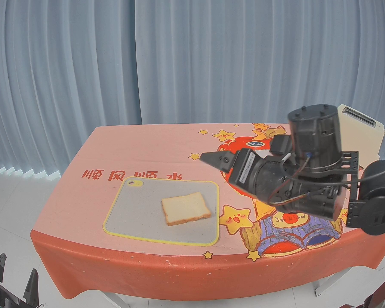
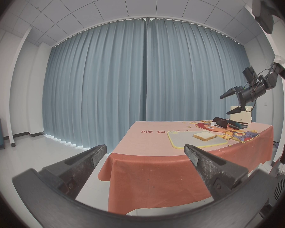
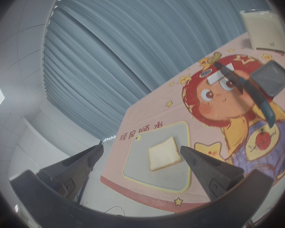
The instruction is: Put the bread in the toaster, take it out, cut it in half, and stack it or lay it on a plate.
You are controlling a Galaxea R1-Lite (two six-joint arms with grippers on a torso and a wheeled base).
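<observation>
Head view: one bread slice [image 1: 186, 208] lies flat at centre frame, on the right half of the grey, yellow-rimmed cutting board [image 1: 137, 210] on the table [image 1: 128, 150]. Cream toaster [image 1: 361, 135] stands at upper right, well apart from the bread. Right gripper [image 1: 211, 159], jaws apart, holding nothing, hangs above the table right of centre. Left gripper [image 1: 16, 274], jaws apart, sits at lower left. Right wrist view: grey plate [image 3: 270, 76] just beside a knife [image 3: 243, 86].

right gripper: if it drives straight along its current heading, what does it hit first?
Likely the bread on the cutting board: it sits between the open fingers of the right gripper in its wrist view. The gripper hangs high, so it might overshoot.
</observation>
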